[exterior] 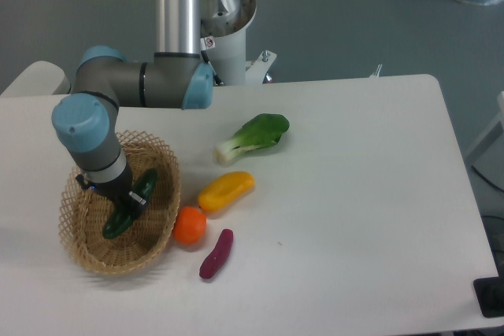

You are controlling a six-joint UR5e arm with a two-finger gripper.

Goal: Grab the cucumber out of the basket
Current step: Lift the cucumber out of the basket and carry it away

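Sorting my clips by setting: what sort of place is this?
Probably a robotics lab: a robot arm mounted behind a plain white table, with a basket and vegetables staged like practice props.
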